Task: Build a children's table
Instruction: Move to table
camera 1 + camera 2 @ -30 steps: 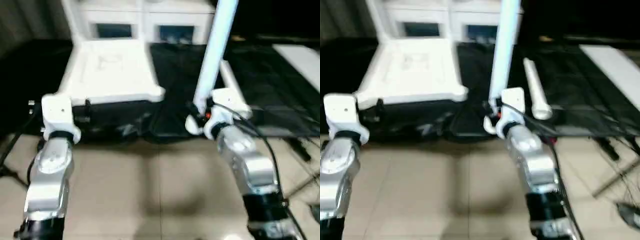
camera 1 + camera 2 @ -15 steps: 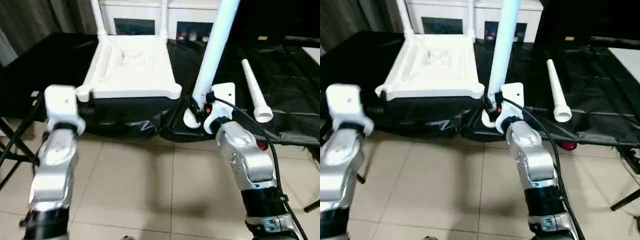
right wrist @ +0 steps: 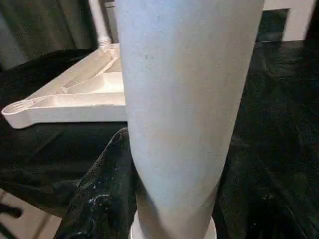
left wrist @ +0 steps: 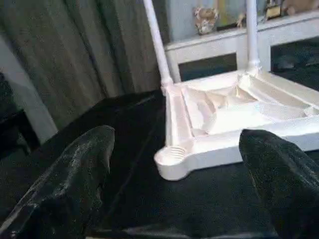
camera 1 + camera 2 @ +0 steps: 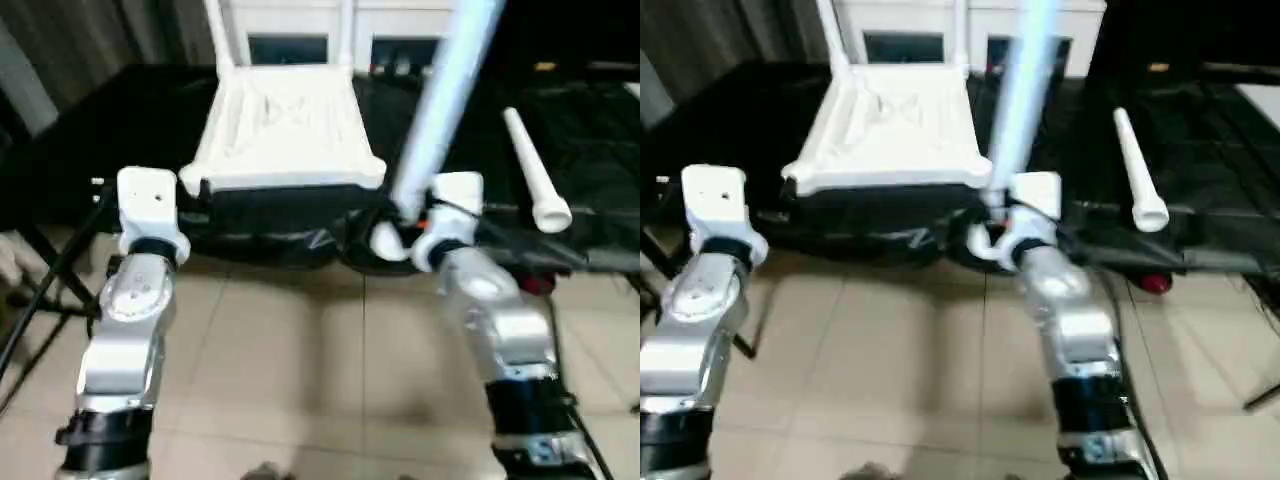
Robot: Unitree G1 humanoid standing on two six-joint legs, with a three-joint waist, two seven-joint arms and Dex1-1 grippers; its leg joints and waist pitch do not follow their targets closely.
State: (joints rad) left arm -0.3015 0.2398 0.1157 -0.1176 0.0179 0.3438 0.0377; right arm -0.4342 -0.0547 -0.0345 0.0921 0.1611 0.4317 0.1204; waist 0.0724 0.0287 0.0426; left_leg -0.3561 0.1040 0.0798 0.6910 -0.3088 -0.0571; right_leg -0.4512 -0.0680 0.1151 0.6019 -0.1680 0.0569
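Observation:
The children's table top lies upside down on the black-covered table, ribs up. Two white legs stand in its far corner sockets. My right gripper is shut on a third leg, held nearly upright and leaning to the right, its wide end down by the black table's front edge, right of the top. In the right wrist view this leg sits between the black fingers. My left gripper is open, short of the top's near left corner socket. A fourth leg lies loose at the right.
A white cabinet with glass doors stands behind the black-covered table. Tiled floor lies under my forearms. Thin black stand legs and a cable are at the left. A small red thing lies under the table's right part.
The head camera has shifted and tilted, so the whole picture moved. The right gripper keeps its hold on the leg and the left stays open.

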